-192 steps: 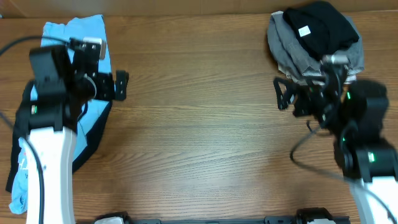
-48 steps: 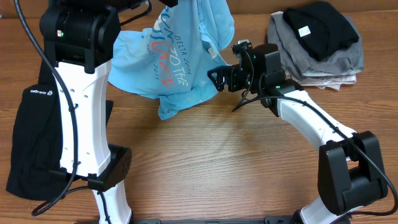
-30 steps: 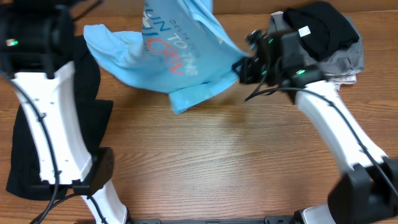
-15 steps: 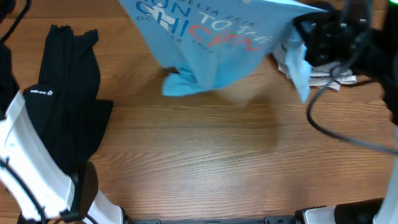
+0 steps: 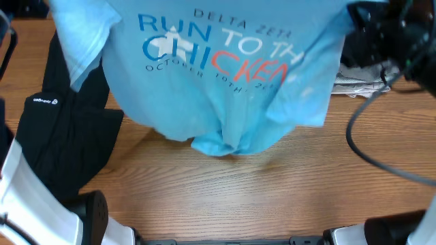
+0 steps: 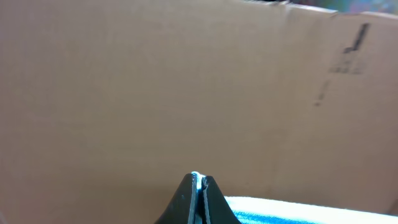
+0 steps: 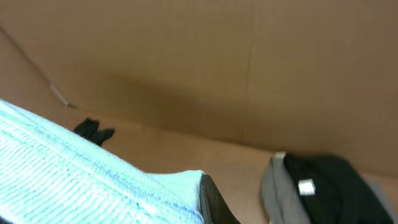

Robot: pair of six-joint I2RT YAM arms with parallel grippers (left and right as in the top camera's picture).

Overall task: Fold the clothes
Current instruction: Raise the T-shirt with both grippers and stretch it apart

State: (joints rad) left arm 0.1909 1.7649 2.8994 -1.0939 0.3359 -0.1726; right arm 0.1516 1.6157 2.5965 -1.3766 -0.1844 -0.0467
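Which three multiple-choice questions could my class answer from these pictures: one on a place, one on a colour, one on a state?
1. Where is the black garment?
A) on the table, on the left arm's side
B) in a basket
C) on a chair

2. What colour is the T-shirt?
A) grey
B) red
C) light blue

3. What state is the T-shirt in?
A) folded flat
B) held up, spread between the left gripper and the right gripper
C) crumpled on the table

Answers:
1. A, it lies on the wood at that side.
2. C, light blue cloth fills the overhead view.
3. B, both wrist views show its edge at the fingertips.
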